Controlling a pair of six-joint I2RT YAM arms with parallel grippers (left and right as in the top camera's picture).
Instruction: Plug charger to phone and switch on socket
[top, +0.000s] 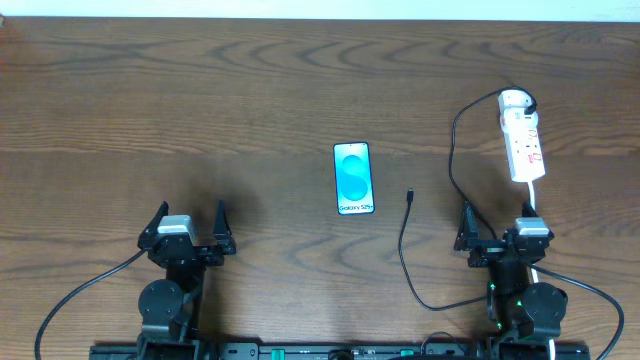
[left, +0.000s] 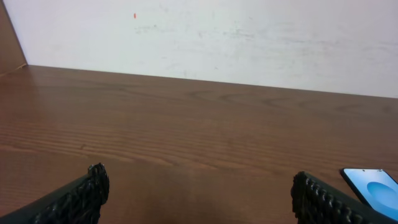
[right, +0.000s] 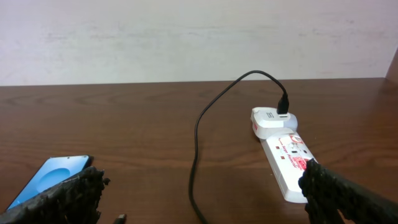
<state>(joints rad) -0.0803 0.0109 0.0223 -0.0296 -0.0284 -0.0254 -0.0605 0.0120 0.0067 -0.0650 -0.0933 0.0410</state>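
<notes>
"So, how did your grippers stand?"

"Both gaped wide and held nothing. My left gripper (top: 190, 215) was at the near left of the table (top: 200, 100), my right gripper (top: 497, 220) at the near right."

"And the things?"

"The phone (top: 354, 178) lay face up mid-table, between my arms and a little farther out. The charger (top: 402, 240) ran from a white adapter (top: 515, 100) at the far end of the socket (top: 522, 140), and its tip lay just right of the phone, not touching it. The socket lay at the far right, beyond my right gripper."
</notes>
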